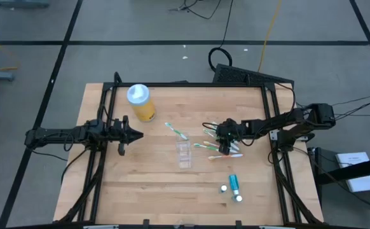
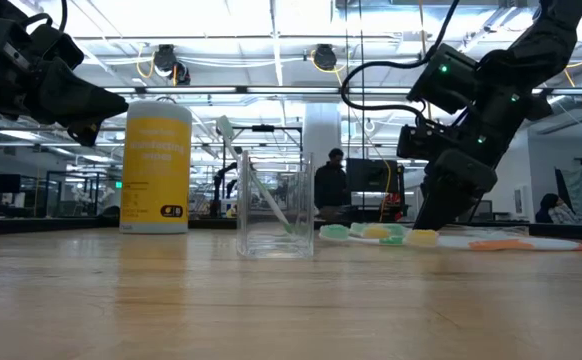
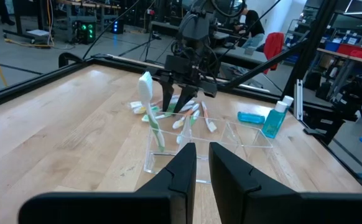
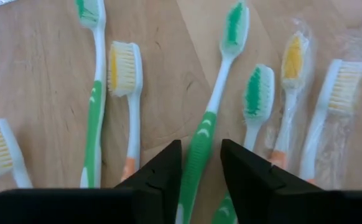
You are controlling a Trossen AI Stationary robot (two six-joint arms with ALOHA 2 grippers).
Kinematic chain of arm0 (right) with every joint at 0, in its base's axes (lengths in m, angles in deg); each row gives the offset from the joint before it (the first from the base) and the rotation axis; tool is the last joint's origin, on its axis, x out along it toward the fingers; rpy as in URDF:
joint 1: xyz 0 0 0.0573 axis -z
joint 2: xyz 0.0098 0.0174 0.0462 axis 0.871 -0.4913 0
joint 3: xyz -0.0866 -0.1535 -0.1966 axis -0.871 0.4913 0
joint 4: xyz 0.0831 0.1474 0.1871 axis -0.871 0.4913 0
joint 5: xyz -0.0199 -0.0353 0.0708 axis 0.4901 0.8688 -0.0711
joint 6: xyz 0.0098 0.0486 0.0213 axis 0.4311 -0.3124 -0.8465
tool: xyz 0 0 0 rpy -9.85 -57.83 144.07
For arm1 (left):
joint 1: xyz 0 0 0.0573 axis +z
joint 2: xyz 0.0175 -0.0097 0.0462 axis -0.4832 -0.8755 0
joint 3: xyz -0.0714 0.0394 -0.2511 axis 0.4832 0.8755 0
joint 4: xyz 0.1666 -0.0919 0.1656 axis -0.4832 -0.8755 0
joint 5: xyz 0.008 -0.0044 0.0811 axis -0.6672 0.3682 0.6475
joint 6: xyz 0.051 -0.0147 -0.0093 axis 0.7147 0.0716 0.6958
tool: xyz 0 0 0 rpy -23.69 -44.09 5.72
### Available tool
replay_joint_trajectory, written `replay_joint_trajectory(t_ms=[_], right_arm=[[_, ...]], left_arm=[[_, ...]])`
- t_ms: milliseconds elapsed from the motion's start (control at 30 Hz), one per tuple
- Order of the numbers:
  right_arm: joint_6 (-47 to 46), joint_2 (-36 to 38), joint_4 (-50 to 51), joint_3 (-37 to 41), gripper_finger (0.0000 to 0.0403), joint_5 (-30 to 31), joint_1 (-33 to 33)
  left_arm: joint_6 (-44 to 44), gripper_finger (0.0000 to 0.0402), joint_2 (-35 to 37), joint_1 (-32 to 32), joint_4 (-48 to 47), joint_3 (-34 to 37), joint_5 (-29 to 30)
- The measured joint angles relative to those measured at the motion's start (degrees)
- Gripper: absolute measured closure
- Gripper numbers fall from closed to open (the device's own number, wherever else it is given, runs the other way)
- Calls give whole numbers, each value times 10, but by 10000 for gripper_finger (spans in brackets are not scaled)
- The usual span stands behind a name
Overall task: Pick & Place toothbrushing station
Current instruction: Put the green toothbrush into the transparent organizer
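A clear plastic cup [image 1: 184,154] stands upright mid-table; one green-and-white toothbrush [image 1: 174,131] leans in it, head up over the rim. Several loose toothbrushes [image 1: 212,145] lie flat on the table to its right. My right gripper [image 1: 223,147] is down over them, pointing at the table and open. In the right wrist view its fingers stand on either side of a green toothbrush's handle [image 4: 201,140]. Whether they touch it cannot be told. Teal tubes [image 1: 234,183] sit nearer the front edge. My left gripper [image 1: 139,133] is shut and empty, raised left of the cup.
A yellow bottle with a pale blue lid [image 1: 141,103] stands at the far left of the table. Black frame rails [image 1: 274,127] run along the table's sides. Bare wood lies in front of the cup. People and equipment show in the room behind.
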Motion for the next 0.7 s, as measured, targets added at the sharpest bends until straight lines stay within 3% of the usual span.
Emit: replay_joint_trajectory(t_ms=[300,700], right_arm=[[0,-1,-1,15,371,35,-1],[21,-1,-47,15,386,35,-1]], left_arm=[[0,353,0,0,0,0,0],[0,353,0,0,0,0,0]])
